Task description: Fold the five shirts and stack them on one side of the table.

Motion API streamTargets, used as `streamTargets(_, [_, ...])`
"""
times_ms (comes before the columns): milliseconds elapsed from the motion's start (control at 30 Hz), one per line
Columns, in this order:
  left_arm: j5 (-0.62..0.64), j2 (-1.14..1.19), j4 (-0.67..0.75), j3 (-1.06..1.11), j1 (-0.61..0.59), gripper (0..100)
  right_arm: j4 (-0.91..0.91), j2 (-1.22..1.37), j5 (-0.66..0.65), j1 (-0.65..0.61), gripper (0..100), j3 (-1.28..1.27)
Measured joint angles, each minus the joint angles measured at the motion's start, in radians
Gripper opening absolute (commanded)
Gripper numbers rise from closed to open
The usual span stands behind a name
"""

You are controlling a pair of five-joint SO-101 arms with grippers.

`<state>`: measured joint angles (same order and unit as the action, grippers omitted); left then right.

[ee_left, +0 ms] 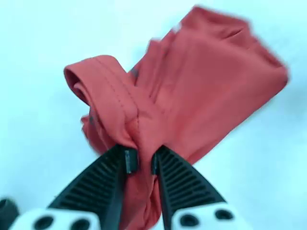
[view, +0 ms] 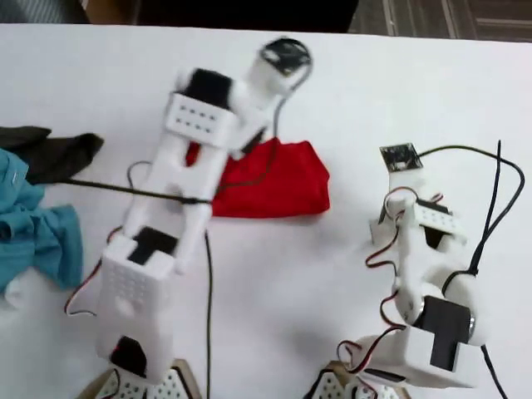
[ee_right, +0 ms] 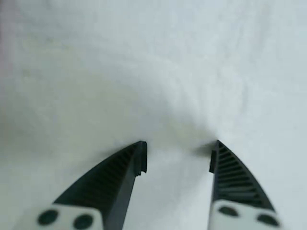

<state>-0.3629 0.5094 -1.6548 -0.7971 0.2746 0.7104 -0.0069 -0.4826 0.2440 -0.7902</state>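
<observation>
A red shirt [view: 274, 181] lies partly folded near the middle of the white table. My left gripper [ee_left: 142, 162] is shut on a bunched edge of the red shirt [ee_left: 201, 91] and holds that edge lifted off the cloth. In the high view the left arm [view: 199, 158] stretches over the shirt's left side and hides the gripper. My right gripper [ee_right: 176, 155] stands open just above the bare table, with nothing between its fingers. The right arm [view: 420, 249] stands folded to the right of the shirt.
A teal shirt [view: 37, 229] lies crumpled at the table's left edge. Just behind it is a dark shirt [view: 50, 150]. Black cables run across the table near both arms. The white table [view: 416, 83] stretches bare behind and to the right.
</observation>
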Motion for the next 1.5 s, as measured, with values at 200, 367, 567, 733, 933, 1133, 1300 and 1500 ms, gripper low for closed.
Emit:
streamTargets(200, [0.000, 0.091, 0.107, -0.009, 0.040, 2, 0.000, 0.000, 0.002, 0.000, 23.0, 0.000])
streamTargets(367, [0.061, 0.144, 0.146, -0.025, 0.060, 2, 0.000, 0.000, 0.002, 0.000, 23.0, 0.000])
streamTargets(567, [0.084, 0.170, 0.147, -0.072, 0.087, 5, 0.000, 0.000, 0.002, 0.000, 23.0, 0.000])
streamTargets(733, [0.086, 0.172, 0.121, -0.072, 0.087, 30, 0.000, 0.000, 0.002, 0.000, 23.0, 0.000])
streamTargets(933, [0.087, 0.172, 0.034, -0.121, 0.087, 27, -0.003, 0.000, 0.002, 0.000, 23.0, 0.000])
streamTargets(1133, [0.087, 0.169, -0.051, -0.299, -0.018, 25, -0.003, 0.000, 0.002, 0.000, 23.0, 0.000])
streamTargets(1300, [0.089, 0.169, -0.110, -0.397, -0.230, 3, -0.003, 0.000, 0.002, 0.000, 19.1, 0.000])
streamTargets(1500, [0.089, 0.167, -0.115, -0.382, -0.559, 2, 0.043, 0.005, 0.012, 0.006, 3.5, 0.081])
